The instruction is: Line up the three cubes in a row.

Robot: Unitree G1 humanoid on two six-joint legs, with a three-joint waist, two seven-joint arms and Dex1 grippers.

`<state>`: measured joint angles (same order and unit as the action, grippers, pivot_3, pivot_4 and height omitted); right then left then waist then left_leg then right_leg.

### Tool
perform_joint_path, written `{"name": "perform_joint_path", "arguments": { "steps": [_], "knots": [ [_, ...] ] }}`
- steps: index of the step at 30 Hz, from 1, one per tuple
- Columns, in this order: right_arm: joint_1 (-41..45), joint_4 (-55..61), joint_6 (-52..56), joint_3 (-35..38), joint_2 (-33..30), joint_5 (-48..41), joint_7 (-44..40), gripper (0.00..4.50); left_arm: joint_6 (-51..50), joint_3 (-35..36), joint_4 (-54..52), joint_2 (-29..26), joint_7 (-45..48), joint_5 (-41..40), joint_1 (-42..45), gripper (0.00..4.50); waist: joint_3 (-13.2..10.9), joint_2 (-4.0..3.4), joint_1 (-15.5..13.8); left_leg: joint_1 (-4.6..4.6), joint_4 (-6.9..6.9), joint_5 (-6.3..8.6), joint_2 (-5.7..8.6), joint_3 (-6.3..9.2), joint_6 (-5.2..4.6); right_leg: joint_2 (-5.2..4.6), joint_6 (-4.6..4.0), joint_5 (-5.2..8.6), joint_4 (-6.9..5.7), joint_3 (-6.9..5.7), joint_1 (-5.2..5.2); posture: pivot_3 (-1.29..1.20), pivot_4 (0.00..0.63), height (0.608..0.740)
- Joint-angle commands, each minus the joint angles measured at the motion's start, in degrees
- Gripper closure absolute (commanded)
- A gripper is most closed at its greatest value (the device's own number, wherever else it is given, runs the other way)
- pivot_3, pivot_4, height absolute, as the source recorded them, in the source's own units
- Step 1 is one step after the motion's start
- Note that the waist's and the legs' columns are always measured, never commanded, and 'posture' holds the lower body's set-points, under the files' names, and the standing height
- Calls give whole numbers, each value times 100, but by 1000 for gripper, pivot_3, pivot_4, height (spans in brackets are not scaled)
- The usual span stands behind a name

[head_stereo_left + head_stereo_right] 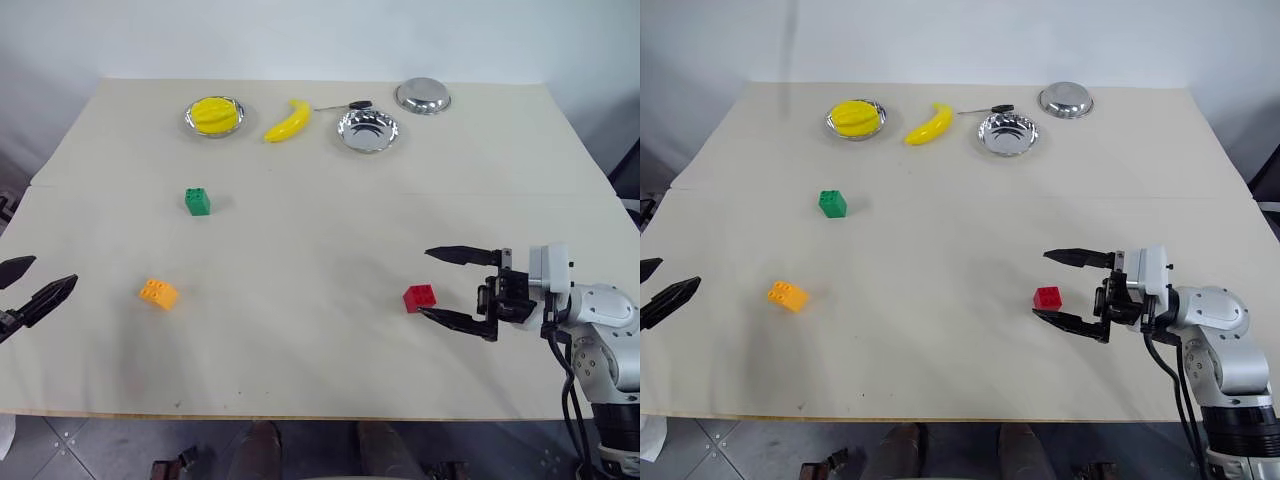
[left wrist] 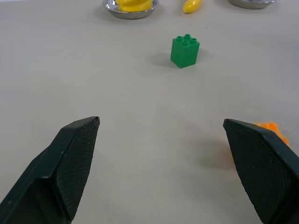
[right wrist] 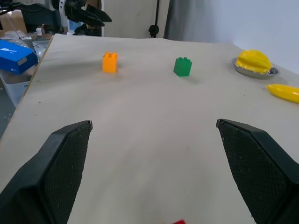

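The right pincer (image 1: 458, 288) is spread wide and empty, its fingers lying level and pointing across the surface (image 1: 320, 320) toward the robot's left. The red cube (image 1: 419, 297) sits just off its fingertips, in line with the open gap but not yet between the fingers; no contact is visible. Farther out along the same line, well apart from this pincer, stands the orange-yellow cube (image 1: 158, 293). The green cube (image 1: 197, 201) lies beyond and farther up the surface.

The left pincer (image 1: 30, 290) is likewise spread and empty, held low at the near left edge, pointing forward. The orange-yellow cube is the nearest piece to it, off its right finger; the green cube is ahead of it, well apart.

Handling assessment: the cubes appear to be small, rigid plastic blocks, judged light and not fragile. Their smooth flat sides may slip under a shallow or skewed grip. The recommended hold is on two opposite flat side faces, below the studded top, with the fingers square to those faces. The orange-yellow cube sits turned at an angle, so the wrist would need to match that turn.

At the far end sit two metal bowls, a dish of yellow fruit and a banana (image 1: 288, 121), clear of the work.
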<state>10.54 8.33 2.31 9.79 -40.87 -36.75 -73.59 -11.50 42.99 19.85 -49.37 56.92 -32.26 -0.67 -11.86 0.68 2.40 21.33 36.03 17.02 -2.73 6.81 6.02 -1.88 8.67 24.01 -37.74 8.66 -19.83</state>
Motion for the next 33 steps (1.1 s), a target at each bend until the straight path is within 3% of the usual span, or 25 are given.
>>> {"name": "perform_joint_path", "arguments": {
  "steps": [1, 8, 12, 14, 20, 28, 33],
  "knots": [
    [8, 163, 8, 171, -60, -58, 9, 30, -81, -351, -869, 200, -195, -28, 11, 0, 0, 0, -42, 1, 0, 0, 0, 0, 0, 0, 0, 0, 0, 0, -1, 0, 150, 740],
    [260, 339, 542, 92, -10, -349, 182, 30, -2464, -2154, -2132, 676, -2411, 357, 1680, 0, 0, 5, -95, 5, 16, -2, 2, 17, 5, 0, 3, -2, -5, -13, 9, 0, 150, 740],
    [482, 445, 746, 44, 89, -448, 334, 30, -3460, -2683, -2050, 1139, -3569, 722, 2722, 0, 0, 6, -21, 11, 14, -4, 2, 13, 7, 5, 4, -2, -8, -12, -2, 0, 150, 740],
    [584, 460, 738, -2, 179, -417, 410, 30, -3456, -3092, -1730, 1362, -3962, 1149, 3241, 0, -1, 7, -15, 18, 17, -9, 0, 13, 16, 9, 3, -2, -9, -15, -11, 0, 150, 740],
    [489, 587, 803, -26, 244, -385, 419, 30, -3460, -3062, -943, 2016, -4941, 1574, 4284, 0, 1, 8, -47, 72, 41, -17, 1, 7, 32, 8, 3, -2, -25, -16, -68, 0, 150, 740],
    [303, 636, 753, 84, 239, -353, 510, 30, -3696, -2979, -967, 2372, -5371, 1696, 4561, 0, 0, 10, -83, 100, 92, -17, 1, 9, 31, 8, 3, -2, -54, -26, -86, 0, 150, 740],
    [211, 675, 693, 138, 239, -334, 571, 30, -4161, -2971, -1661, 2336, -5367, 1676, 4068, 0, 0, 9, -70, 100, 100, -17, 3, 11, 31, 8, 9, -5, -60, -26, -80, 0, 150, 740]
  ]
}}
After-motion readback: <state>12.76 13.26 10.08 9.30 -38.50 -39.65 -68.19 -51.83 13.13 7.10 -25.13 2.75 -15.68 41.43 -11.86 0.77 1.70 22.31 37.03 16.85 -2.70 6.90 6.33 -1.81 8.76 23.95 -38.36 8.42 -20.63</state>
